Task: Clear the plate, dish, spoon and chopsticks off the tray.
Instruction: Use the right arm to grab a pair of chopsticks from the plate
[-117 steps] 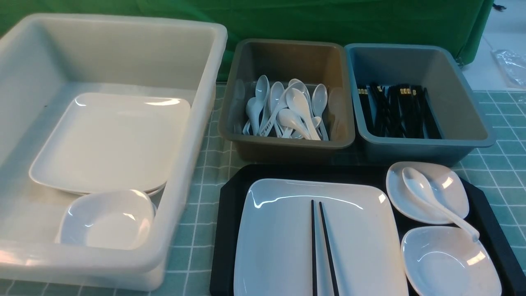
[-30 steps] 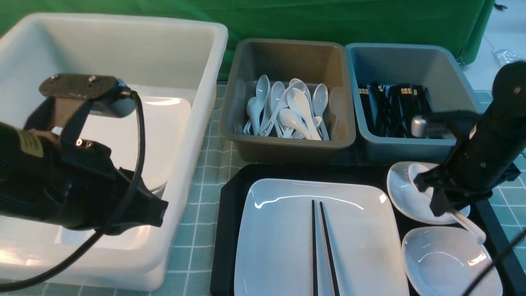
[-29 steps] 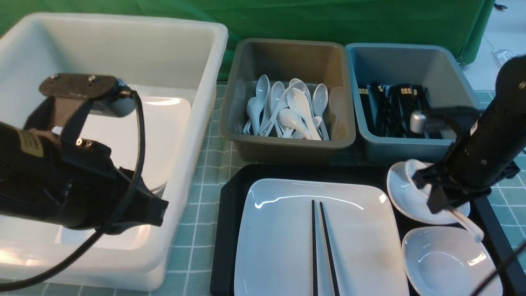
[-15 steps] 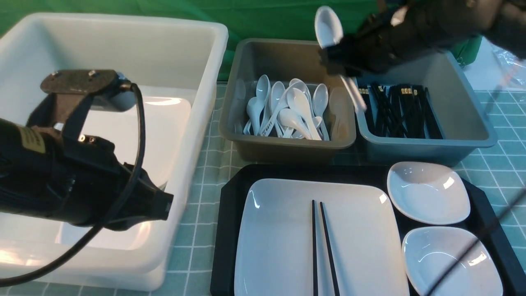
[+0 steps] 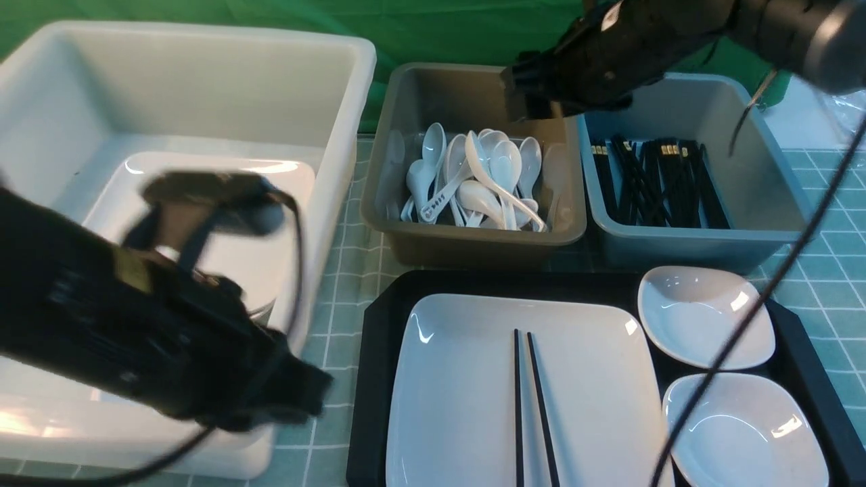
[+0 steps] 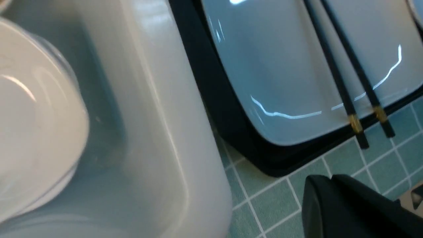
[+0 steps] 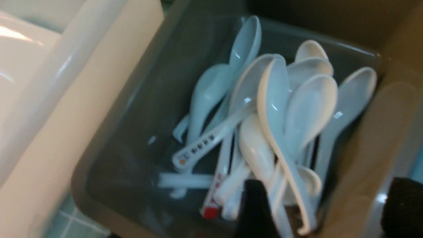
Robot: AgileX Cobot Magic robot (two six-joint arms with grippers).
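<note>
Half a second ago the right gripper [image 5: 534,95] held the spoon up in the air near the back tubs. Now we see its fingers spread apart and empty above the grey tub [image 5: 473,247]. The spoon [image 7: 276,109] lies on its side on top of the pile of other spoons there, so we count that item as cleared. The dish it had rested on a second ago is bare. Both small dishes [image 5: 703,318] [image 5: 737,426] sit untouched along the right side of the tray [image 5: 379,338]. The plate [image 5: 460,379] fills the rest of the tray, and the chopsticks [image 5: 528,406] lie side by side across its middle. The left gripper [image 5: 304,392] has also shifted. It had hung over the white tub [image 5: 318,203]; now it shows blurred at that tub's near corner, closer to the tray, with its fingers together and nothing between them. We judge that one item of five is done. The left arm looks to be heading for the plate or the chopsticks, which belong in the blue tub [image 5: 697,247].
</note>
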